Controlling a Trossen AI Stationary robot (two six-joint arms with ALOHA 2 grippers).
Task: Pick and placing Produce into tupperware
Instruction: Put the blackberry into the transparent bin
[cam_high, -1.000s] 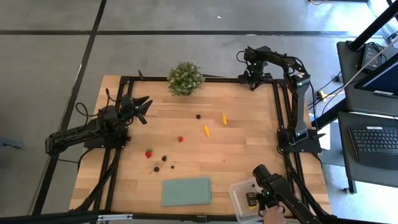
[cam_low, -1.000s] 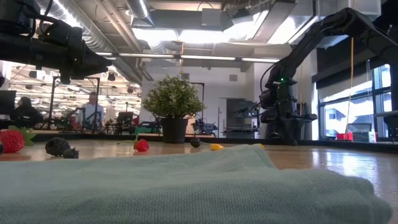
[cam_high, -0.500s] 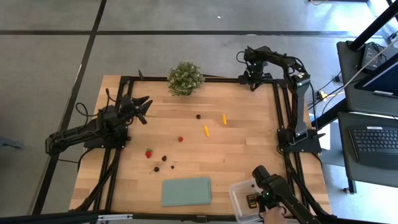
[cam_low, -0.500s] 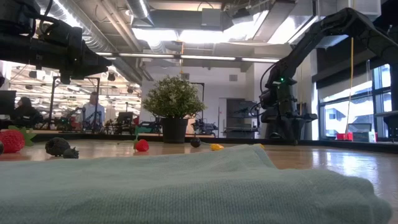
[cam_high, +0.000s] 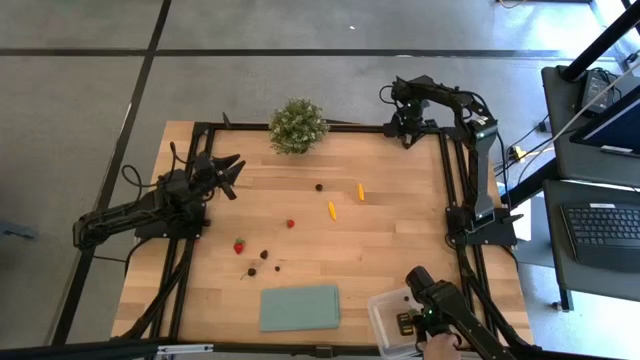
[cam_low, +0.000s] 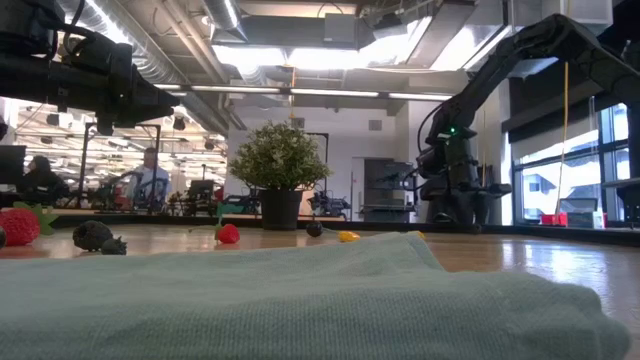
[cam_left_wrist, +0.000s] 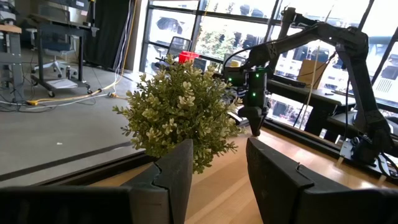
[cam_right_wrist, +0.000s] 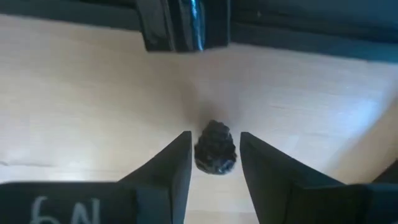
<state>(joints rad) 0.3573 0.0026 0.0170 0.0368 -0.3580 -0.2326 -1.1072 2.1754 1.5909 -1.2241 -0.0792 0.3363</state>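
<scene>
My right gripper (cam_high: 408, 128) points down at the table's far right corner, next to the black frame bar. In its wrist view a dark berry (cam_right_wrist: 216, 149) lies on the pale wood between the open fingers (cam_right_wrist: 214, 155). My left gripper (cam_high: 232, 170) waits open and level at the left side, facing the potted plant (cam_left_wrist: 180, 118). Strawberries (cam_high: 239, 245) (cam_high: 290, 223), dark berries (cam_high: 264, 254) (cam_high: 319, 186) and yellow pieces (cam_high: 332, 210) (cam_high: 361, 191) lie loose mid-table. The clear tupperware (cam_high: 385, 318) stands at the near right corner. My right gripper comes at the dark berry from above, with one finger (cam_right_wrist: 168, 168) close on each side of it. The berry rests on the wood. I cannot tell whether the fingers touch it.
A pale-green sheet (cam_high: 300, 307) lies near the front edge, left of the tupperware. The plant (cam_high: 298, 125) stands at the far edge. A further dark arm (cam_high: 435, 305) with a person's hand (cam_high: 440, 346) on it reaches over the tupperware. Black frame rails (cam_high: 452, 190) border the table.
</scene>
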